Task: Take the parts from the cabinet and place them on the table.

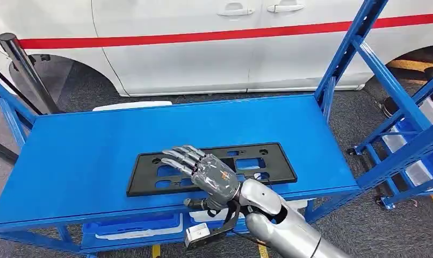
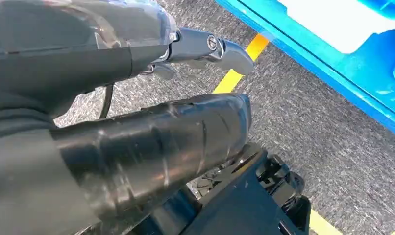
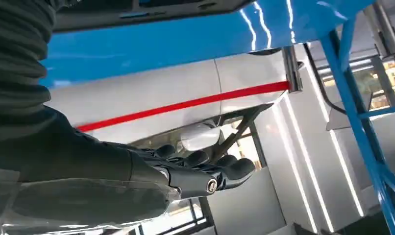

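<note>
The right hand [image 1: 215,177] hovers over the near edge of the glossy blue metal table [image 1: 85,156], its fingers [image 1: 183,156] stretched out and slightly apart, holding nothing. Under and beyond the fingertips lies the flat black rectangular plastic plate with cut-out holes [image 1: 268,161], flat on the table, its long side just inside the near edge. Bare blue surface spreads beyond and to both sides of the fingers. The left hand [image 2: 136,88] hangs over grey carpet [image 2: 303,122], fingers [image 2: 205,49] extended and holding nothing. A white car with a red stripe [image 1: 203,48] stands past the table's far edge.

Grey carpet floor [image 1: 85,86], white car [image 1: 203,48]
</note>
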